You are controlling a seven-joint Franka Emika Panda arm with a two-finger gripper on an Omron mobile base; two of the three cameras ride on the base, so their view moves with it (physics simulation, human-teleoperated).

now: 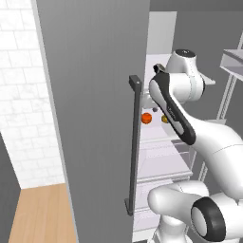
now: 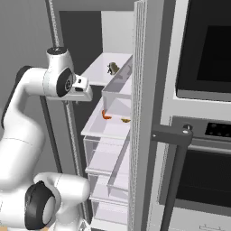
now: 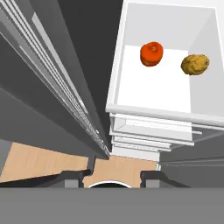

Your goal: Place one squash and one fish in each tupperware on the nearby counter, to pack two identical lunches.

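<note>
Presently the claw (image 3: 114,176) hangs open and empty outside the open fridge, beside its grey door (image 1: 90,114). Farther in, on the white fridge shelf (image 3: 153,89), the orange-red squash (image 3: 151,54) sits near the yellow-ochre squash (image 3: 195,64), apart. One dark fish (image 2: 113,68) lies on the shelf above.

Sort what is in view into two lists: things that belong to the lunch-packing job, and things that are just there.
Job:
- orange-red squash on the white fridge shelf
- yellow-ochre squash beside it, apart
- small dark thing, possibly a fish, on the shelf above
- hand, open, holding nothing

Just there:
- fridge door with dark handle
- oven
- wooden floor
</note>
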